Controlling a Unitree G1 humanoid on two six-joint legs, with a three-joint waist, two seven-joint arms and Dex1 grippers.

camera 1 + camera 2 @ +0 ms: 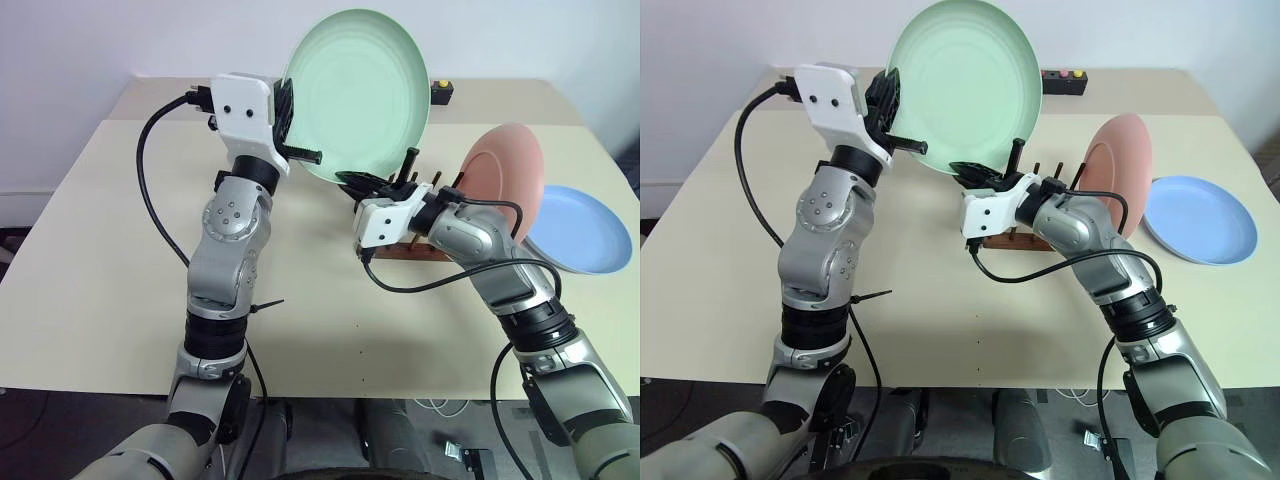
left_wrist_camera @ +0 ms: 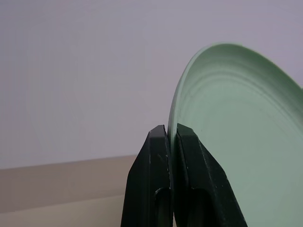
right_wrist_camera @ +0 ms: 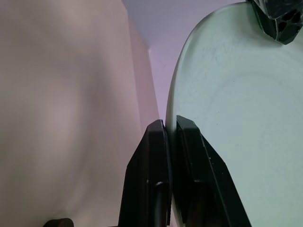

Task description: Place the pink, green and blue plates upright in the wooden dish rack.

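The green plate (image 1: 360, 90) hangs upright in the air above the table, held at two places on its rim. My left gripper (image 1: 284, 112) is shut on its left rim, fingers (image 2: 158, 142) pinching the edge. My right gripper (image 1: 356, 182) is shut on its lower rim (image 3: 227, 118), just in front of the wooden dish rack (image 1: 402, 249). The pink plate (image 1: 505, 175) stands upright at the rack's right end, between the pegs. The blue plate (image 1: 580, 228) lies flat on the table to the right of the rack.
The beige table (image 1: 100, 220) has open surface to the left and front. A black box with coloured buttons (image 1: 1063, 78) sits at the far edge behind the green plate. Cables hang from both arms.
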